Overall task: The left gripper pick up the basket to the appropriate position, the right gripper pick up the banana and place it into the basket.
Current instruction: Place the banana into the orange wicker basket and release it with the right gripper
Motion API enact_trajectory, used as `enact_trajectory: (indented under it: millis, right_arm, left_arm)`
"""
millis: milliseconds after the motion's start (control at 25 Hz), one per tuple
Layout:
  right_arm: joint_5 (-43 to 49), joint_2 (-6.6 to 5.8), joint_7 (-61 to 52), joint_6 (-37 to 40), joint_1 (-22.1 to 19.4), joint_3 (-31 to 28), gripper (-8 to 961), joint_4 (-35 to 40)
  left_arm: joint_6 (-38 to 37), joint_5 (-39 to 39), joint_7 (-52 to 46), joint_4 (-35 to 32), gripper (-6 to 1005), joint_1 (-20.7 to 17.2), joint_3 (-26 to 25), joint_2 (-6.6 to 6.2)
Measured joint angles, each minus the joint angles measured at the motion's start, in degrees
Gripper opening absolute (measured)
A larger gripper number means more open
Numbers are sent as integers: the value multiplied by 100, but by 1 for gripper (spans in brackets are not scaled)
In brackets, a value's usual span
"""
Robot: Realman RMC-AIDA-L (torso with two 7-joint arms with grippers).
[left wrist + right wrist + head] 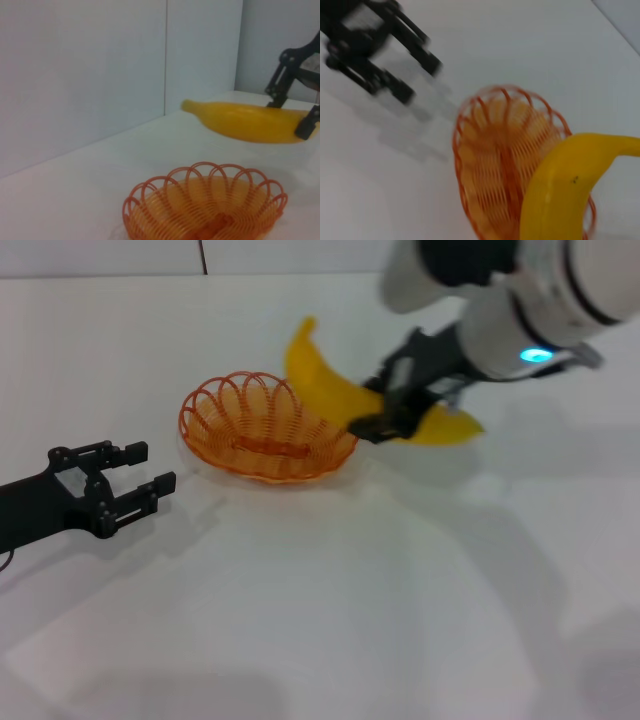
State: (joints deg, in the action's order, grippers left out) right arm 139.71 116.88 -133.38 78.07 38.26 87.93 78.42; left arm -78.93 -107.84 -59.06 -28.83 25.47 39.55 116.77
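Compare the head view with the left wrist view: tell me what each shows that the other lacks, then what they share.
Only the head view shows the left pincer, open and empty on the table beside the basket, and the right arm's white-grey joint. Only the left wrist view shows more than a strip of the grey wall panels behind the table. Both show the orange wire basket, empty, and the right pincer shut on the banana, held above the table near the basket.

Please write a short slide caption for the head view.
Right gripper holds the banana at the basket rim; open left gripper waits beside the basket.
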Motion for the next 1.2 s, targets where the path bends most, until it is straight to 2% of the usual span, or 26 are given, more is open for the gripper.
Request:
enact_trajectory:
  millis: [240,400,680,960,1160,1200]
  right_arm:
    - [-214,13,-41,-715,796,590,517,-862]
    - [-370,26,-56,-1245,1349,876,529,-1803]
    - [-437,28,-15,-1668,1432,1098,552,-2138]
    - [-445,28,9,-1776,1425,1103,574,-2224]
    - [-526,20,62,-1864,1318,1089,589,-2183]
    - [-760,5,279,-1841,1170,1016,592,-2088]
  left_arm:
    - [0,-10,-1,55,551,96,14,1]
    - [0,-100,-11,76,551,167,18,4]
    - [0,-162,-21,152,551,234,18,-1]
    - [0,-162,-16,151,551,237,18,-4]
    - [9,-161,-20,150,551,202,18,-6]
    - [9,-161,-19,150,551,195,18,-6]
